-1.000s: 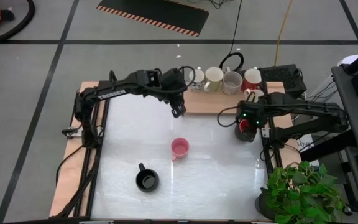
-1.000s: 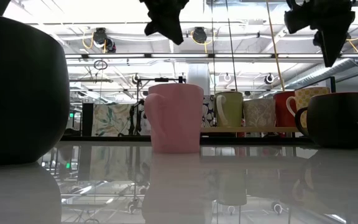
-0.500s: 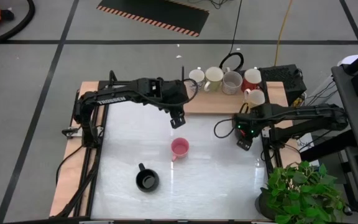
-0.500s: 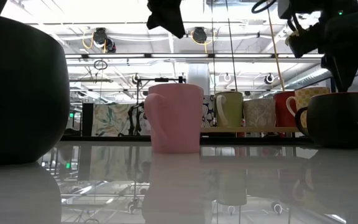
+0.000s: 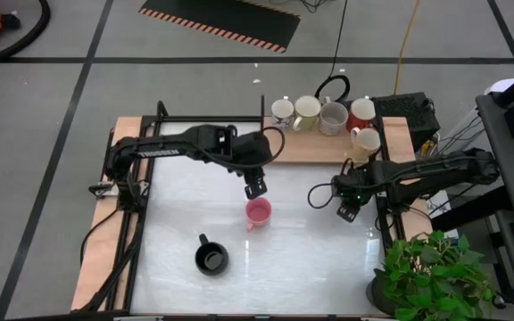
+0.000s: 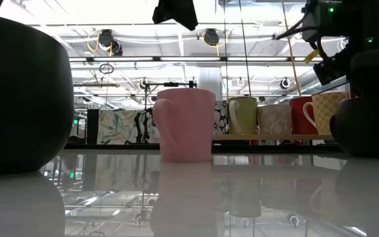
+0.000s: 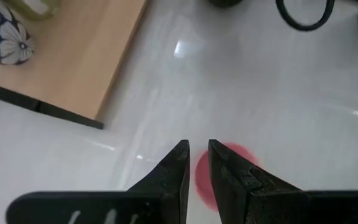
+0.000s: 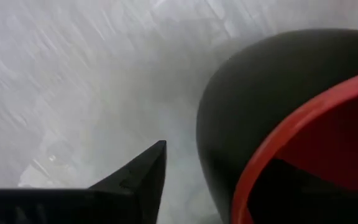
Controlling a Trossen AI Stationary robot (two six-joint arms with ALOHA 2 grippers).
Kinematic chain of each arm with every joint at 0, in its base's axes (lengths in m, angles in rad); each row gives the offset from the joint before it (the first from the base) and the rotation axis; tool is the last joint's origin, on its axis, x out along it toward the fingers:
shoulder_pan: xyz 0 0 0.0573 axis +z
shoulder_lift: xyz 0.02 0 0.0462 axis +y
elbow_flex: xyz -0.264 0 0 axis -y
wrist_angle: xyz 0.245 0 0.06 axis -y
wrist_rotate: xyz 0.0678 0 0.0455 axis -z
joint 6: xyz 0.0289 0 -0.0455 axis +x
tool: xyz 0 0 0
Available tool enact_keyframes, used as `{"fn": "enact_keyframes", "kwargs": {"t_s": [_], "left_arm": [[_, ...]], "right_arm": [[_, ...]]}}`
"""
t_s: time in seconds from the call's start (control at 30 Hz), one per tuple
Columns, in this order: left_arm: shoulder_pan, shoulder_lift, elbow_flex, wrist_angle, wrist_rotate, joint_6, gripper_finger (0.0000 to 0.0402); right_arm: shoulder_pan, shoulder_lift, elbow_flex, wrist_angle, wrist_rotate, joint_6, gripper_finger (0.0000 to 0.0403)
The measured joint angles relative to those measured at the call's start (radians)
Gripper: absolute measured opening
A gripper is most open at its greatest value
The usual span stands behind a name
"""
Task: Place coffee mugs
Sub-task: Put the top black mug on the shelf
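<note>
Right tool (image 5: 348, 210) is closing on the dark red-lined mug (image 8: 291, 124); left tool (image 5: 255, 188), clenched, hovers over the empty pink mug (image 5: 257, 212).

Tabletop (image 5: 186, 214): white, glossy, mirrors mugs. Shelf (image 5: 302, 147): pale matt wood. Pink mug (image 6: 184, 124): smooth matt ceramic. Black mug (image 5: 211, 259): dark, glazed. Dark mug (image 8: 272, 112): matt outside, glossy red lining. Left gripper (image 7: 194, 163): matt black plastic.
</note>
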Motion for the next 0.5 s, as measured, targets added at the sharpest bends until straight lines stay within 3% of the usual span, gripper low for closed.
{"fn": "enact_keyframes", "kwargs": {"t_s": [0.13, 0.3, 0.5], "left_arm": [[-0.016, 0.000, 0.000, 0.026, -0.001, -0.081, 0.0063], [-0.029, 0.000, 0.000, 0.062, -0.001, -0.223, 0.0063], [-0.066, -0.001, 0.000, 0.067, -0.036, -0.338, 0.0063]], "right_arm": [[0.000, 0.000, 0.000, 0.000, 0.000, -0.020, 0.0129], [0.000, 0.000, 0.004, 0.002, -0.005, -0.056, 0.0023], [-0.001, 0.001, 0.095, 0.079, 0.055, -0.074, 0.0013]]}}
